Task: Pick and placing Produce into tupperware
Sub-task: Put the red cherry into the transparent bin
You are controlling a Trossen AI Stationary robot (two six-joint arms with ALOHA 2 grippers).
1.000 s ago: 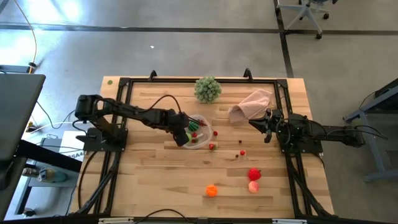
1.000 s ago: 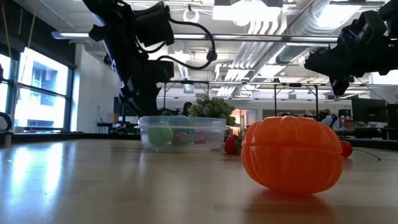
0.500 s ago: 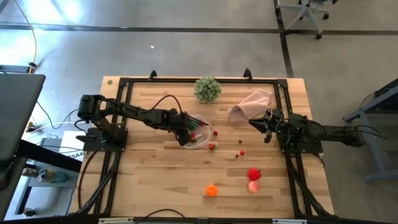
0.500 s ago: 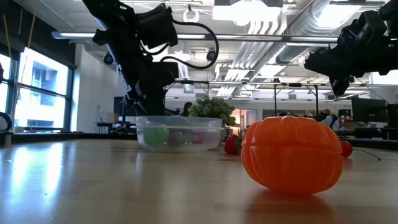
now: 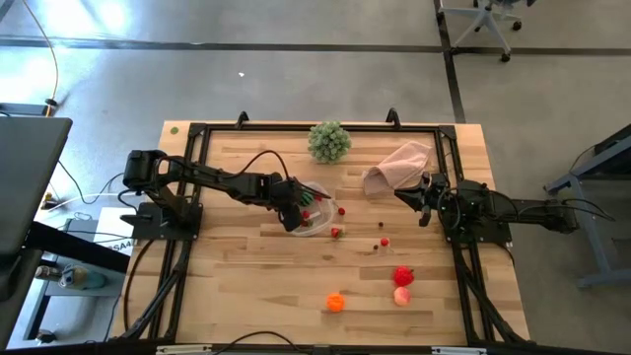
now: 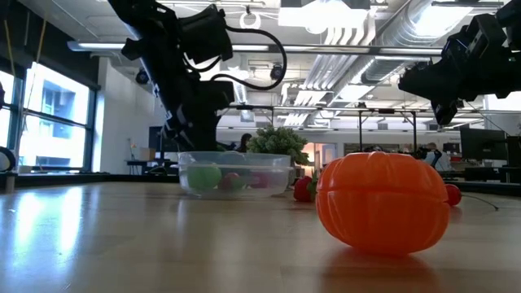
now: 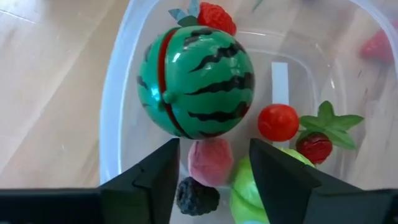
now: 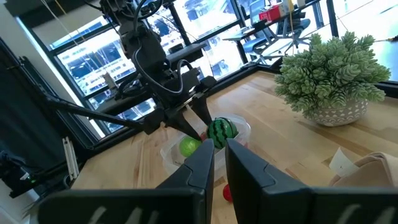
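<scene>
The clear tupperware (image 5: 321, 223) sits on the table left of centre. It holds the striped dark green piece (image 7: 196, 84), a light green piece (image 7: 249, 186), a pink piece (image 7: 210, 162) and small red pieces. My left gripper (image 7: 214, 149) hangs open just above the tupperware's near-left end (image 5: 293, 209), its fingers standing apart over the pink piece and touching nothing. An orange piece (image 5: 335, 302), a red piece (image 5: 402, 275) and a pink piece (image 5: 401, 295) rest on the table toward its near edge. My right gripper (image 5: 399, 194) waits shut at the right, held level above the table.
A pale green leafy ball (image 5: 329, 141) stands at the far edge. A pinkish-beige cloth (image 5: 399, 166) lies beside my right gripper. Tiny red berries (image 5: 336, 233) (image 5: 384, 241) lie scattered right of the tupperware. A black frame (image 5: 197, 133) runs around the table.
The tupperware has shifted a little toward the table's left edge under my left gripper, which stays over it.
</scene>
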